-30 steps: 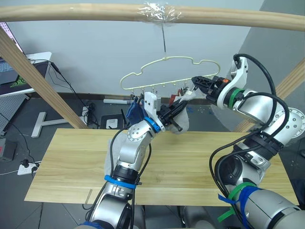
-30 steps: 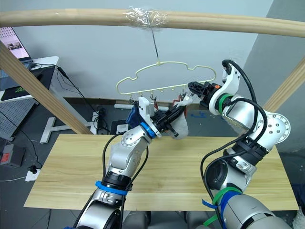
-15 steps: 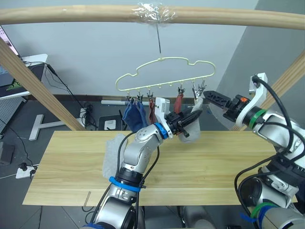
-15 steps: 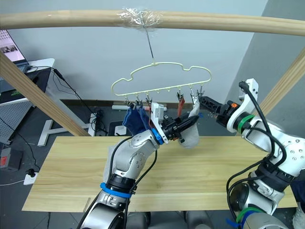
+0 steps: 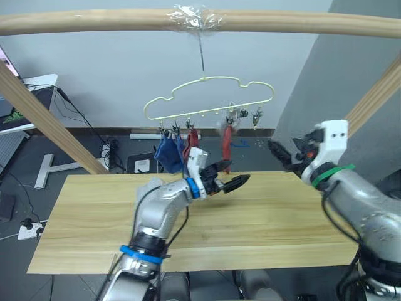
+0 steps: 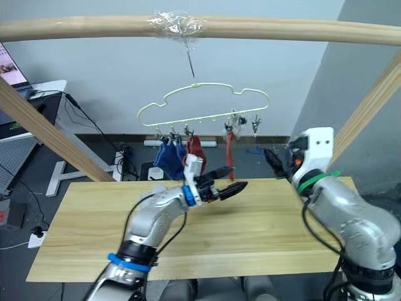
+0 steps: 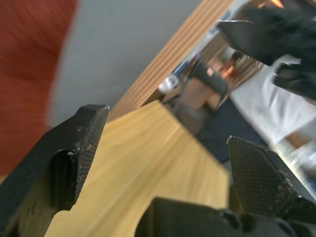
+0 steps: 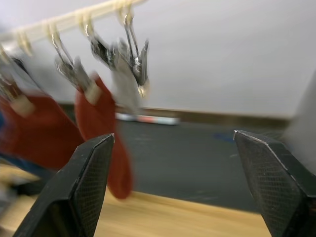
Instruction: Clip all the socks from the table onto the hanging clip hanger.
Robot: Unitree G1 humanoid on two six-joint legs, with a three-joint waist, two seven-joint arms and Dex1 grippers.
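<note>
- The bench [image 5: 263, 219] runs wide across the foreground, its pale planks bare but for a light grey sock by the left arm.
- The left gripper [image 5: 233, 183] hangs over the middle of the bench with its fingers spread and nothing between them, just below the hanging socks.
- The right gripper [image 5: 277, 152] is held off to the right near the bench's far edge, fingers wide apart and holding nothing, aimed toward the hanger's right end.
- Beyond both grippers, the hanger [image 5: 207, 94] hangs by its hook from a wooden pole [image 5: 301, 22].
- On its bar, two blue socks [image 5: 166, 152] hang at the left, a red sock [image 5: 191, 143] just beside them, and another red sock [image 5: 225, 143] further right, above the left gripper.
- The rightmost clip [image 5: 256, 115] appears bare.
</note>
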